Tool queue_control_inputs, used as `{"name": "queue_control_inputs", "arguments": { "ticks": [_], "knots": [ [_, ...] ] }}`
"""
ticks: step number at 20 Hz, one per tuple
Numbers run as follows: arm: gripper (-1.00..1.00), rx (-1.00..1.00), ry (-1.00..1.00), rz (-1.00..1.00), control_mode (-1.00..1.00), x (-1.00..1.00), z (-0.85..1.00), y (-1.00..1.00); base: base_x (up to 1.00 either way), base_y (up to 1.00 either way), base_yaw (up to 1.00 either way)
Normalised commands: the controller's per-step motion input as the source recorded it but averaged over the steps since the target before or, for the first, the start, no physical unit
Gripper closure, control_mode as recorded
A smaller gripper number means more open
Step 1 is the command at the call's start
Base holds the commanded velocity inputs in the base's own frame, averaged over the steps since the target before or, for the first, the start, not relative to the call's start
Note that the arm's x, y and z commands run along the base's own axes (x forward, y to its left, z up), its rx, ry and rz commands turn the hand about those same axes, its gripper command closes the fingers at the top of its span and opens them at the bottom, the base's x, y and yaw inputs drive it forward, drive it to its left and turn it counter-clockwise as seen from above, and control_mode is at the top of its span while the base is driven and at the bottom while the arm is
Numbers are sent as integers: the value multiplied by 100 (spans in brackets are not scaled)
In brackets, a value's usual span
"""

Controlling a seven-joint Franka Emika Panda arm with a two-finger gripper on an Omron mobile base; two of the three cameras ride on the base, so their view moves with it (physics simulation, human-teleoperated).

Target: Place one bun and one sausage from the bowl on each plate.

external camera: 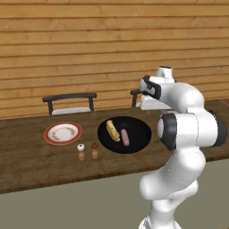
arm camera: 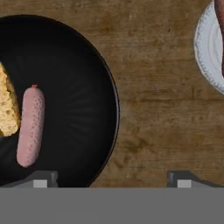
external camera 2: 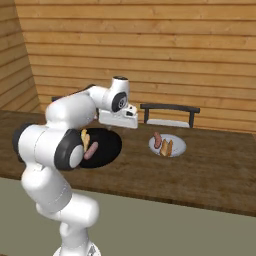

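Looking down the hand view, I see my jaws standing wide apart with nothing between them; the gripper point(arm camera: 112, 179) hangs above the desk point(arm camera: 157, 109), just off the rim of the bowl point(arm camera: 78, 109). One fingertip point(arm camera: 40, 178) sits over the bowl's inside, the other over bare wood. Inside the bowl, up and to the left of the jaws in that view, lies a pink sausage point(arm camera: 30, 126), and touching its far side is a bun point(arm camera: 8, 109) (partly cut by the frame edge). At the upper right corner of the same view I catch the edge of a pale plate point(arm camera: 209, 52) with a dark sausage end on it, though I cannot tell more from there.

From the left base view, the arm point(external camera: 188, 129) rises from the lower right, elbow bent high, and the hand reaches forward over the far right side of the bowl. The red-rimmed plate point(external camera: 62, 133) sits bare, well left of the bowl, with two small shakers point(external camera: 88, 151) between them nearer the desk's front edge.

Farther back, two chairs point(external camera: 70, 103) stand behind the desk against the wooden wall point(external camera: 89, 44).
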Motion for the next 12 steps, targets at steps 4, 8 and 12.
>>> {"name": "queue_control_inputs", "arguments": {
  "ticks": [4,8,12],
  "knots": [
    [-100,5,3,0,-100,-40,0,84,0,0,0],
    [-100,4,4,0,-100,-24,0,79,0,0,0],
    [-100,0,1,-5,-100,0,0,56,0,0,0]
  ]
}}
